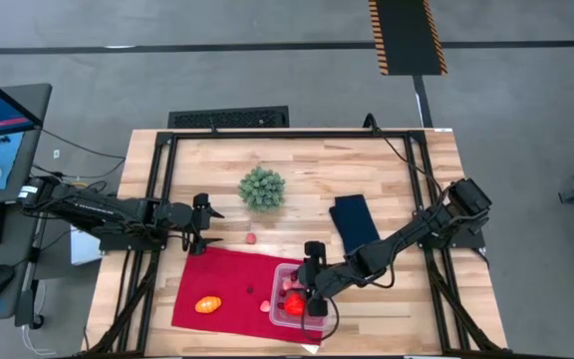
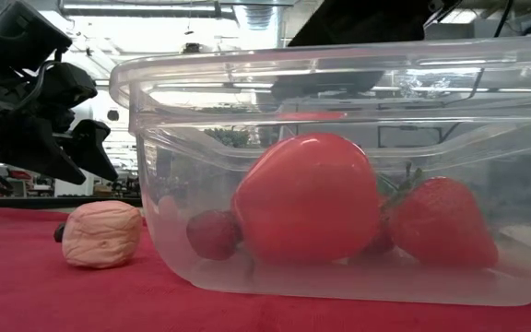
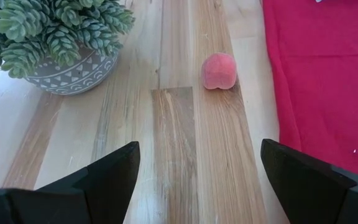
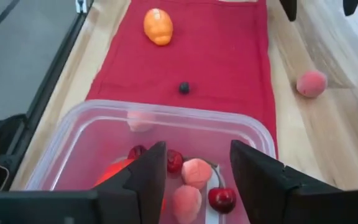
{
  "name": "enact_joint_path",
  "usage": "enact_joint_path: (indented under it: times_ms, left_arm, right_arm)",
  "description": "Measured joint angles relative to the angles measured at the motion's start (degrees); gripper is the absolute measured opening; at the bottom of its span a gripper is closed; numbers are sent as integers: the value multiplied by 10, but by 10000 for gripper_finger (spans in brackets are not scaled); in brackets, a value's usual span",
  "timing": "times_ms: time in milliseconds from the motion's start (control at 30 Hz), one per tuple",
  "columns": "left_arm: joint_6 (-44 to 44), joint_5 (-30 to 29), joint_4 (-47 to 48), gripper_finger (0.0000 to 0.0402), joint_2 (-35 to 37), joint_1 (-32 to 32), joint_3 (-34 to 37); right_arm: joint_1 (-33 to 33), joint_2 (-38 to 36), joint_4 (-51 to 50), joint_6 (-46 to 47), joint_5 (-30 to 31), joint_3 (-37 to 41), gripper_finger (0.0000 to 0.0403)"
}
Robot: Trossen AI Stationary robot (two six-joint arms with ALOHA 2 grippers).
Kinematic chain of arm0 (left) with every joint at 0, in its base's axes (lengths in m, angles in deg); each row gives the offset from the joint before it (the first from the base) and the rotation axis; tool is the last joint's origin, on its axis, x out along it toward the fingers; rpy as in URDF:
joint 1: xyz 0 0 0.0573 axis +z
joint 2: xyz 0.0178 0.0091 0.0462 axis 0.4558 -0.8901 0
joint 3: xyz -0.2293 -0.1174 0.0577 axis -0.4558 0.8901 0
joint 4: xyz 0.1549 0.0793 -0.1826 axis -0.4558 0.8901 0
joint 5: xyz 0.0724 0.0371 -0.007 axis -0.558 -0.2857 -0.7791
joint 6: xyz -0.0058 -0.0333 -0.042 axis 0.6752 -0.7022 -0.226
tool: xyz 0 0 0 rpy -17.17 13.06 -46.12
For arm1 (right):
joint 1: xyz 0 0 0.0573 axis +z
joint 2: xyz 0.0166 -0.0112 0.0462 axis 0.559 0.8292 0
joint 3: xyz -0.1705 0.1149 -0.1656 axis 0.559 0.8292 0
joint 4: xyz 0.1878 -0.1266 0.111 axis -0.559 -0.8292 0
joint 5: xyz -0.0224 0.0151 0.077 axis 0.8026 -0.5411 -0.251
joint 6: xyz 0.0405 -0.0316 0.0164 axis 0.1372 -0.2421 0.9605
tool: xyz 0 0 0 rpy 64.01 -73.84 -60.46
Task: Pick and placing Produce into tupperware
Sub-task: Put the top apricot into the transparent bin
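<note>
Right gripper (image 4: 191, 180) above the tupperware (image 1: 285, 276) at the bench's front edge, fingers apart, empty. Left gripper (image 3: 197, 180) spread wide, facing the pink peach (image 3: 219, 70) mid-bench: probably light, firm, roll-prone; best pinched across its middle.

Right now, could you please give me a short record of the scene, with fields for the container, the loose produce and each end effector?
container: clear tub on the red cloth, holding several red fruits
loose on cloth: orange fruit, small dark berry, pale pink piece beside the tub
loose on wood: pink peach
right end effector: open, above the tub
left end effector: open, empty, facing the peach
other: potted plant, dark blue cloth
</note>
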Motion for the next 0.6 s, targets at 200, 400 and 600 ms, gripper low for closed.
enact_joint_path:
  times_ms: [200,400,600]
  left_arm:
    - [0,0,0,326,0,0,0]
    - [0,0,0,326,0,0,0]
    - [0,0,0,326,0,0,0]
  right_arm:
    - [-11,0,-2,-7,-1,0,181]
    - [-23,0,-30,-18,-3,0,169]
    - [-28,-35,-89,-36,-2,1,155]
